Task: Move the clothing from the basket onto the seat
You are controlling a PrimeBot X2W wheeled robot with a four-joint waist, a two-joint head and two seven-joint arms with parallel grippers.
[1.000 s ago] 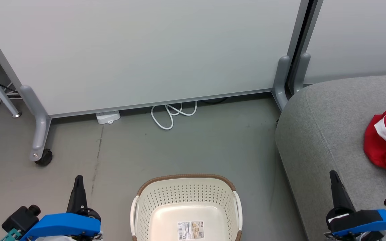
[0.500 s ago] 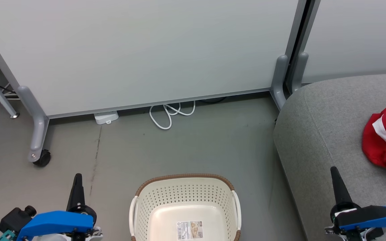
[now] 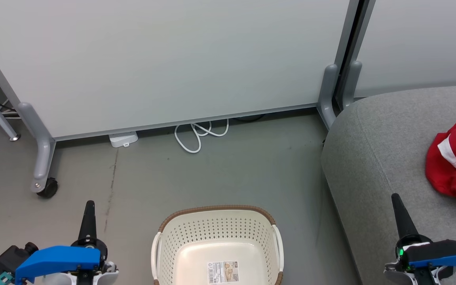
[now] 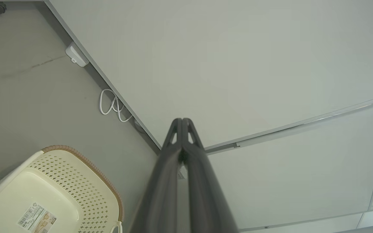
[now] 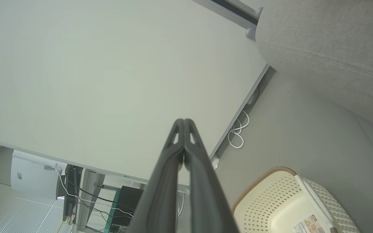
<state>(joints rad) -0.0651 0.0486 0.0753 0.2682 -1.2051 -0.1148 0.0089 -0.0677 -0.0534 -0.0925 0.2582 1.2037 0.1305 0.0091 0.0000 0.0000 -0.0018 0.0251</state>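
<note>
The cream basket (image 3: pixel 172 253) with a brown rim stands on the floor at the bottom centre, holding nothing but a barcode sticker (image 3: pixel 224 272); it also shows in the wrist views (image 4: pixel 76 174) (image 5: pixel 264 200). Red clothing (image 3: pixel 455 158) with white stripes lies on the grey seat (image 3: pixel 370 158) at the right. My left gripper (image 3: pixel 89 204) is shut and empty, left of the basket. Over the seat's front part my right gripper (image 3: pixel 395 196) is shut too, nothing in it. Both pairs of fingers press together in the wrist views (image 4: pixel 182 120) (image 5: pixel 184 120).
A pale partition panel (image 3: pixel 172 59) on grey feet with a caster (image 3: pixel 48 188) stands behind the basket. A white cable loop (image 3: pixel 198 136) and a small white box (image 3: pixel 123 139) lie at its base. Bare grey floor stretches between the panel and the basket.
The whole head view has shifted slightly, so the camera moved. Both grippers stay shut and sit a little higher in view. The clothing and basket have not moved.
</note>
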